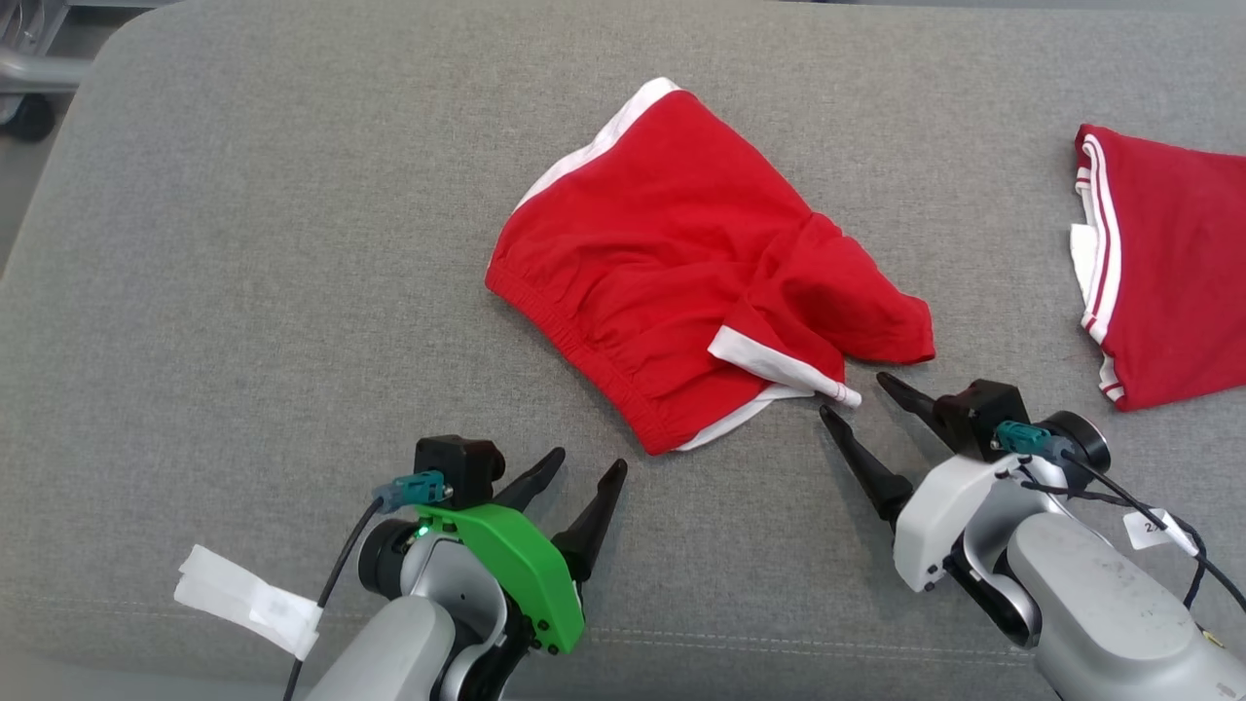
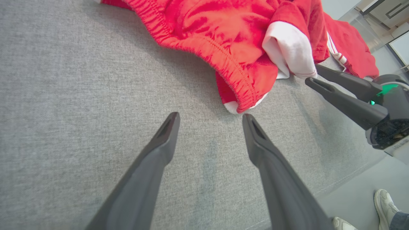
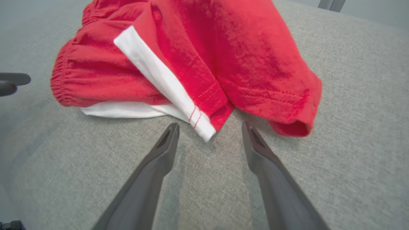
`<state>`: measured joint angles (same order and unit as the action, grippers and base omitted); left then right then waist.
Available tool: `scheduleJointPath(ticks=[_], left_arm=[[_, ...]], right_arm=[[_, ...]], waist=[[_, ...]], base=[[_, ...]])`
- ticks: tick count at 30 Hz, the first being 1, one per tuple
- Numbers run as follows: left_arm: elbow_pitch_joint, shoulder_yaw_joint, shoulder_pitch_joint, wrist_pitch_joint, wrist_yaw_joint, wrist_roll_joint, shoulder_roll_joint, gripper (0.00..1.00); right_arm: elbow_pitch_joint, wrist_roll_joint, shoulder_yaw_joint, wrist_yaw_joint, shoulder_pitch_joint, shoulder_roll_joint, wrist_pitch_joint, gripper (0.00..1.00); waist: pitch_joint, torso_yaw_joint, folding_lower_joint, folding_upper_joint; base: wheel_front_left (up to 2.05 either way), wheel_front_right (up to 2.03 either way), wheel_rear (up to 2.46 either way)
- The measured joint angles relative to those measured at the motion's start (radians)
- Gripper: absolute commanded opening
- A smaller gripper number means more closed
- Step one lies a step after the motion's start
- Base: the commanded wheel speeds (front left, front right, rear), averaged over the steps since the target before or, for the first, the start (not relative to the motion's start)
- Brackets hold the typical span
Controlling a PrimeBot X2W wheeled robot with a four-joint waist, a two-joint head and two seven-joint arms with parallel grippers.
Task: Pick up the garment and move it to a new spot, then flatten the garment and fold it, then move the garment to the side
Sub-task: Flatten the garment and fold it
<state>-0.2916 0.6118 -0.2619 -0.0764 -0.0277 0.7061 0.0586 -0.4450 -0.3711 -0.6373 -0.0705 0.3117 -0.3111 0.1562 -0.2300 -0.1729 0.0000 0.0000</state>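
Red shorts at the centre of the bench, both jaws open.
Right gripper just beside white hem, left gripper near waistband; second red garment at right edge.

We get bright, even light from above w/ soft shadows under the shorts; wrist views bulge at edges, a bit soft up close.

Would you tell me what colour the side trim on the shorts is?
White trim on red shorts; right wrist view shows best.

red shorts with white trim, rumpled, lying mid grey surface
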Motion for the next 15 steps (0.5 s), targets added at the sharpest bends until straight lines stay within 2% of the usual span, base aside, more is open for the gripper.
scheduleJointPath(ticks=[6,7,9,10,11,13,15], left_arm=[[-0.012,0.008,-0.030,0.012,-0.011,-0.002,-0.002,1.00],[-0.015,0.009,-0.035,0.018,-0.012,-0.005,-0.003,1.00],[-0.024,0.013,-0.045,0.021,-0.018,-0.011,-0.004,1.00],[-0.028,0.014,-0.049,0.027,-0.023,-0.011,-0.005,1.00],[-0.034,0.014,-0.051,0.032,-0.024,-0.011,-0.005,1.00],[-0.045,0.016,-0.052,0.036,-0.026,-0.011,-0.006,1.00],[-0.063,0.018,-0.053,0.046,-0.033,-0.011,-0.007,1.00]], right_arm=[[-0.016,0.000,0.004,0.000,0.037,0.007,-0.003,1.00],[-0.018,0.000,0.004,-0.001,0.043,0.011,-0.003,0.85],[-0.025,0.000,0.003,-0.003,0.053,0.020,-0.004,0.65],[-0.030,0.000,0.002,-0.003,0.056,0.024,-0.004,0.46],[-0.036,0.000,0.000,-0.007,0.058,0.027,-0.004,0.33],[-0.044,0.000,-0.005,-0.009,0.059,0.031,-0.004,0.02],[-0.054,0.000,-0.011,-0.013,0.061,0.031,-0.004,0.00]], waist=[[-0.024,-0.003,0.0000,0.0000],[-0.029,-0.005,0.0000,0.0000],[-0.039,-0.007,0.0000,0.0000],[-0.042,-0.009,0.0000,0.0000],[-0.045,-0.011,0.0000,0.0000],[-0.048,-0.013,0.0000,0.0000],[-0.048,-0.011,0.0000,0.0000]], base=[[0.00,0.00,0.00],[0.00,0.00,0.00],[0.00,0.00,0.00],[0.00,0.00,0.00],[0.00,0.00,0.00],[0.00,0.00,0.00],[0.00,0.00,0.00]])
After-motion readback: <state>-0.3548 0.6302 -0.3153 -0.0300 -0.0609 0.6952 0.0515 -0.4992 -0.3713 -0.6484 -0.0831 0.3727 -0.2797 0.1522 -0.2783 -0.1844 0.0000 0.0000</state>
